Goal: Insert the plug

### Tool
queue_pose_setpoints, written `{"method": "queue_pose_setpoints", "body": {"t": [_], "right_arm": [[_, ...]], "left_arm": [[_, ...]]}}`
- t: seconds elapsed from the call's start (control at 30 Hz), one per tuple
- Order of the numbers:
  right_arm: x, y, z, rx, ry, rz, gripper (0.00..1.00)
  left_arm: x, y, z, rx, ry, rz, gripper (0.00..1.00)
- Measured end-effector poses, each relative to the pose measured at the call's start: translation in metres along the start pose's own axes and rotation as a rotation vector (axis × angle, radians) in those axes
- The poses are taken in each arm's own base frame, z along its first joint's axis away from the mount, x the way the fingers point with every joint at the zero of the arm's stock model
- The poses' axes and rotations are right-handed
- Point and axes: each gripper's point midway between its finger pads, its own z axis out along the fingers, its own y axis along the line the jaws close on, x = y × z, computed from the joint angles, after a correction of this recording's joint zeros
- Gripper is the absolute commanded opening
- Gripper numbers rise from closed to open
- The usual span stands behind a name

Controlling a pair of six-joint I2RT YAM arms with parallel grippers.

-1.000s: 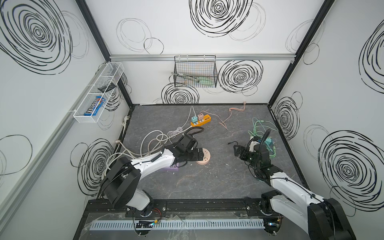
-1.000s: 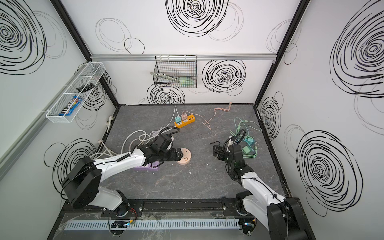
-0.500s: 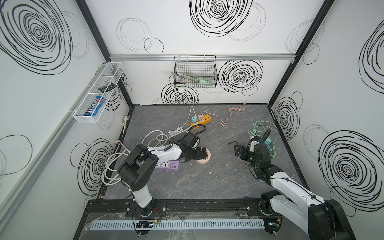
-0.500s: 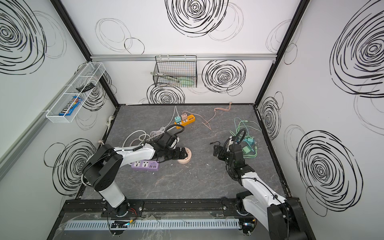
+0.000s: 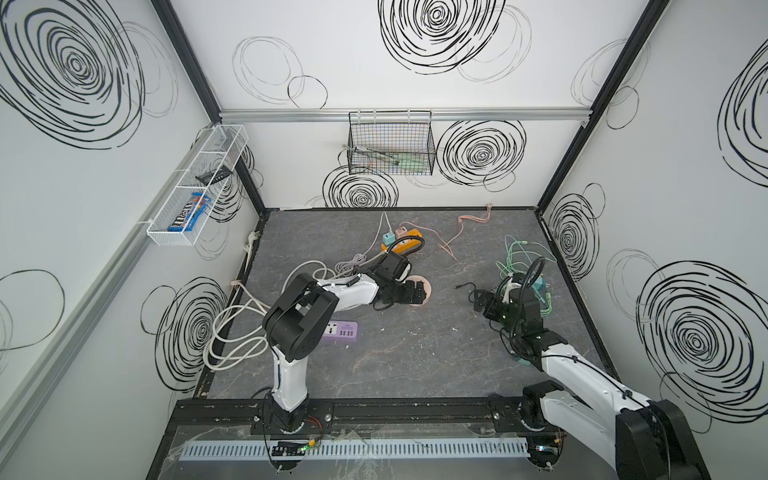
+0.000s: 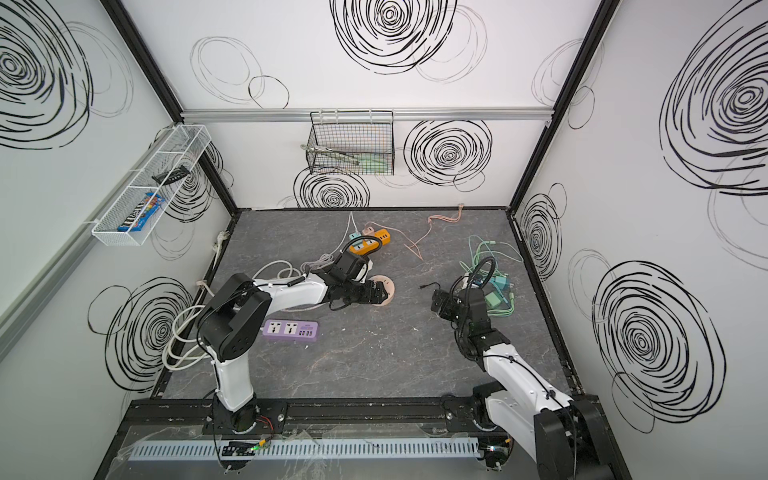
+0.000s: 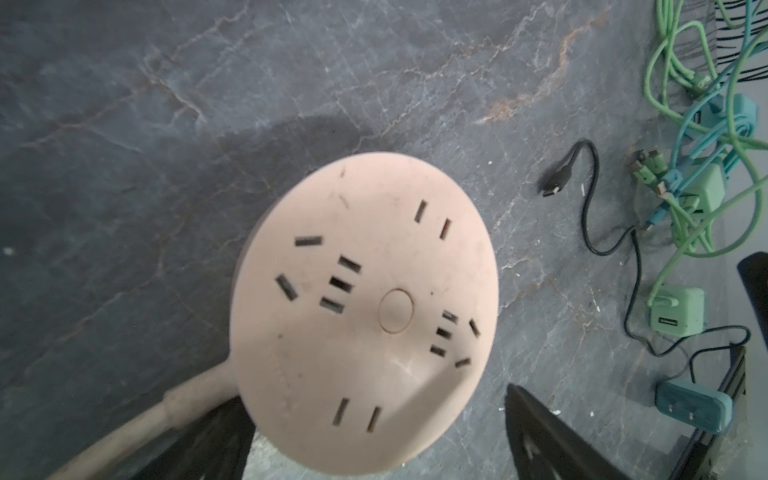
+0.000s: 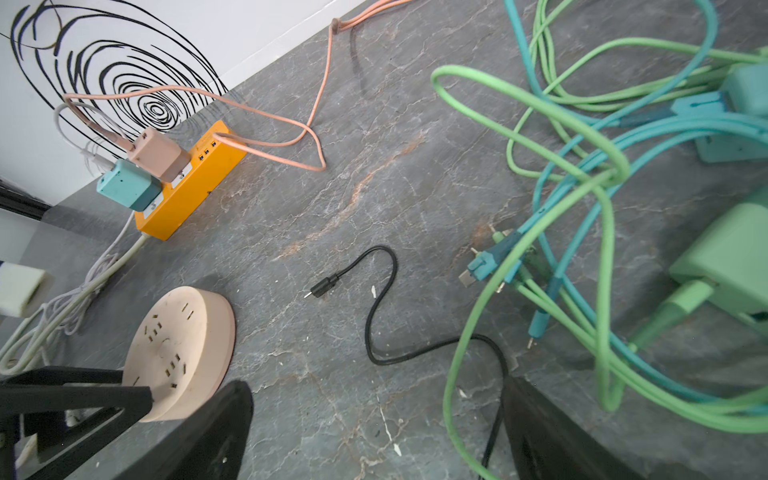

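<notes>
The left gripper stands wide open, its fingers straddling the left edge of the round pink socket at mid-table; I cannot tell whether they touch it. The right gripper is spread wide and empty, over a black cable. The green plug lies unheld on the right among tangled cords.

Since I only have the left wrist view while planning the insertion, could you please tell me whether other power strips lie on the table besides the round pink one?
Observer: Yes, a purple power strip lies flat with nothing plugged in.
Operator: Thank you; any others?
Observer: An orange power strip at the back carries a pink adapter and a teal adapter.
Operator: And the right gripper, please?
Observer: The right gripper is open, holding nothing.
</notes>
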Motion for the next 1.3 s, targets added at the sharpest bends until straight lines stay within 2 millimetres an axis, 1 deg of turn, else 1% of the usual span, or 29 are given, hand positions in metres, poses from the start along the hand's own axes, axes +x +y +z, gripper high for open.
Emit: {"method": "queue_pose_setpoints", "body": {"t": [0.13,0.27,0.33,0.37,0.43,0.47,0.53,0.57,0.6,0.63,0.77,0.87,0.97,1.03,1.1,1.2,1.3], "right_arm": [[-0.007,0.000,-0.001,0.005,-0.013,-0.040,0.97],[-0.018,-0.002,0.000,0.011,-0.017,-0.042,0.99],[-0.020,-0.001,0.003,0.009,-0.004,-0.046,0.94],[-0.018,0.001,0.004,-0.001,0.009,-0.055,0.92],[-0.012,0.005,0.007,-0.026,0.048,-0.085,0.90],[-0.009,0.007,0.009,-0.032,0.069,-0.089,0.87],[-0.004,0.006,0.012,-0.027,0.105,-0.092,0.82],[-0.001,0.005,0.013,-0.018,0.123,-0.090,0.81],[0.001,0.003,0.014,-0.008,0.137,-0.086,0.82],[0.004,0.001,0.015,0.006,0.152,-0.081,0.81],[0.016,-0.006,0.022,0.032,0.207,-0.075,0.73],[0.028,-0.010,0.030,0.059,0.276,-0.066,0.70],[0.032,-0.010,0.039,0.082,0.309,-0.073,0.70],[0.033,-0.008,0.044,0.099,0.315,-0.090,0.63],[0.035,-0.008,0.048,0.110,0.321,-0.102,0.59],[0.039,-0.011,0.050,0.132,0.330,-0.110,0.48],[0.038,-0.011,0.052,0.144,0.316,-0.121,0.31]], "left_arm": [[0.004,0.000,-0.003,-0.022,0.006,0.020,0.96],[0.006,-0.005,-0.015,-0.045,-0.005,0.045,0.96],[0.003,-0.009,-0.022,-0.046,-0.021,0.055,0.96],[0.001,-0.012,-0.026,-0.045,-0.034,0.061,0.96],[-0.004,-0.017,-0.034,-0.043,-0.058,0.071,0.96],[-0.006,-0.020,-0.038,-0.042,-0.071,0.075,0.96],[-0.010,-0.023,-0.044,-0.047,-0.096,0.083,0.96],[-0.011,-0.023,-0.047,-0.053,-0.108,0.085,0.96],[-0.012,-0.023,-0.049,-0.059,-0.117,0.087,0.96],[-0.013,-0.023,-0.051,-0.067,-0.128,0.089,0.96],[-0.014,-0.016,-0.060,-0.102,-0.180,0.092,0.96],[-0.014,-0.009,-0.073,-0.129,-0.231,0.084,0.96],[-0.020,-0.007,-0.088,-0.143,-0.302,0.078,0.96],[-0.024,-0.006,-0.098,-0.146,-0.348,0.073,0.96],[-0.027,-0.005,-0.107,-0.147,-0.393,0.068,0.96],[-0.028,-0.002,-0.116,-0.149,-0.441,0.065,0.96],[-0.029,0.001,-0.120,-0.158,-0.463,0.063,0.96]]}}
